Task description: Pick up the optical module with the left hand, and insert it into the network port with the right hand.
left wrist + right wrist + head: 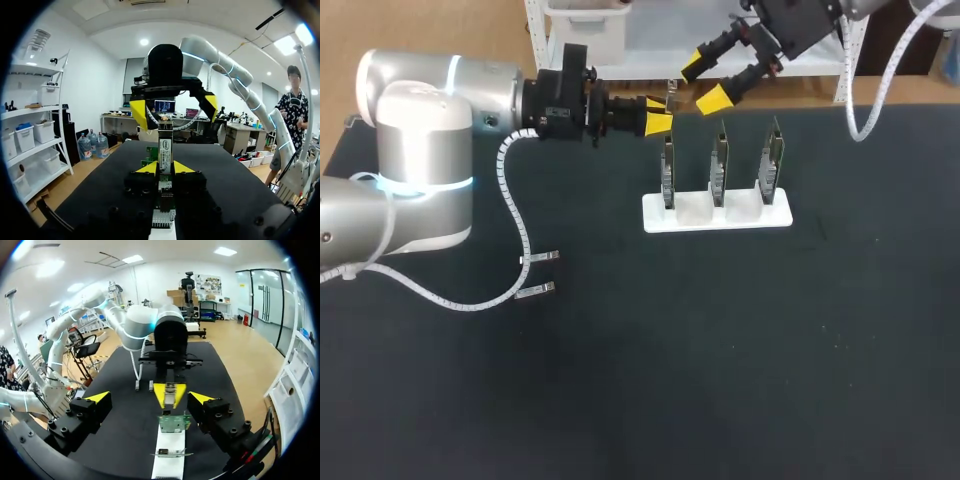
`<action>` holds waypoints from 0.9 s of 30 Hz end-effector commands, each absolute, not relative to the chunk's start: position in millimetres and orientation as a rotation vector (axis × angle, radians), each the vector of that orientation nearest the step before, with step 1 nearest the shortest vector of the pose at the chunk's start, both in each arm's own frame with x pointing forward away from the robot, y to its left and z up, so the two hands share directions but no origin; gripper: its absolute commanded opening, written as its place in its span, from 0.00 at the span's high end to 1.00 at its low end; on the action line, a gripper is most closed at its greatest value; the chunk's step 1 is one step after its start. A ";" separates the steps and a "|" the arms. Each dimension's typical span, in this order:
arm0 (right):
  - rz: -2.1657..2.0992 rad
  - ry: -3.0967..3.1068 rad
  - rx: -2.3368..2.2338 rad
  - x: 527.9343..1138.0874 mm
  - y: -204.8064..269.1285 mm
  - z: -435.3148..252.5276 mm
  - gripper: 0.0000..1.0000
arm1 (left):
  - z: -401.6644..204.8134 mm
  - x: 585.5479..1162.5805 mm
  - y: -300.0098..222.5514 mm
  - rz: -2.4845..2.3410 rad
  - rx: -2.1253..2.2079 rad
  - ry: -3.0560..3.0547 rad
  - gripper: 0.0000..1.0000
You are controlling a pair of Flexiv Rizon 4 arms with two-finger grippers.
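Over table, optical module sits between left fingers (both touching).

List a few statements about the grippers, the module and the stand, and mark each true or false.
1. The left gripper is shut on the module. True.
2. The right gripper also grips the module. False: its fingers are spread wide and touch nothing.
3. The white stand holds three boards. True.
4. The boards lie flat on the table. False: they stand upright in the stand.
5. Two small metal parts lie loose on the table. True.
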State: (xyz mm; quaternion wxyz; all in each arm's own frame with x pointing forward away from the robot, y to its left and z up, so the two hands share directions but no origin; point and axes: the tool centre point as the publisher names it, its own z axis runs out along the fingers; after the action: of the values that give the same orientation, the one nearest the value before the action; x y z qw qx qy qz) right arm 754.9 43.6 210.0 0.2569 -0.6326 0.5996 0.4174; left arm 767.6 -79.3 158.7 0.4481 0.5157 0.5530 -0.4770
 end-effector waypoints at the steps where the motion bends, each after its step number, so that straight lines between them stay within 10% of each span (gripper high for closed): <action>1: 1.084 1.631 -1.669 751.3 42.8 208.5 0.00 | 158.4 768.6 -79.9 -1.180 1.277 1.369 1.00; 27: 0.934 1.671 -1.488 745.9 61.0 201.9 0.00 | 158.4 768.6 -79.9 -1.180 1.277 1.369 1.00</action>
State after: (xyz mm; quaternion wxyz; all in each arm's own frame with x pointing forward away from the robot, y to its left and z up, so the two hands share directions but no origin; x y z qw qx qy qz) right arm 751.9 59.2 202.6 0.3163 -0.5944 0.6226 0.3987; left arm 767.6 -79.3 158.7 0.4481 0.5156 0.5530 -0.4770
